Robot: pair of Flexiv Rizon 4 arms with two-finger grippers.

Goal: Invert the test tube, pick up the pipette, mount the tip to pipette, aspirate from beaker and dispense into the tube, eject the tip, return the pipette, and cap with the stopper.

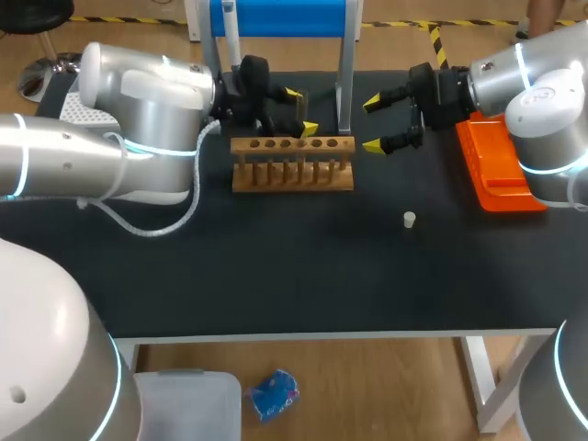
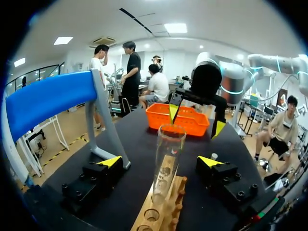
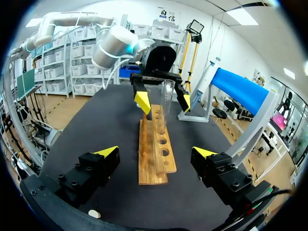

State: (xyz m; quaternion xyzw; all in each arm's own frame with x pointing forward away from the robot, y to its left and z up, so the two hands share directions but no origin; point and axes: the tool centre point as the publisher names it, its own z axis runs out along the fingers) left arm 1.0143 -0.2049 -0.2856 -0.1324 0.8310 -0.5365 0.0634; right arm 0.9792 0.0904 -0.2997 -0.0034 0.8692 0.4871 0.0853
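head view: left hand [image 1: 301, 111] and right hand [image 1: 372, 125] gape wide beside the rack [image 1: 292, 170] (tube [image 2: 167, 159] upright), stopper [image 1: 409, 219] near orange tray [image 1: 496, 170].

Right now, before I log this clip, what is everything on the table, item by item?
test tube: 1, clear, upright in the rack, between the left end effector's fingers, untouched
rack: 1, wooden, mid table
stopper: 1, white, on the table in front of the rack's right end
tray: 1, orange, at the table's right side
stand: 1, blue bar on grey legs, behind the rack
table: 1, black top
pipette: 1, white, hanging on the stand
beaker: not seen
left end effector: 1, black with yellow tips, open around the test tube
right end effector: 1, black with yellow tips, open, beside the rack's right end
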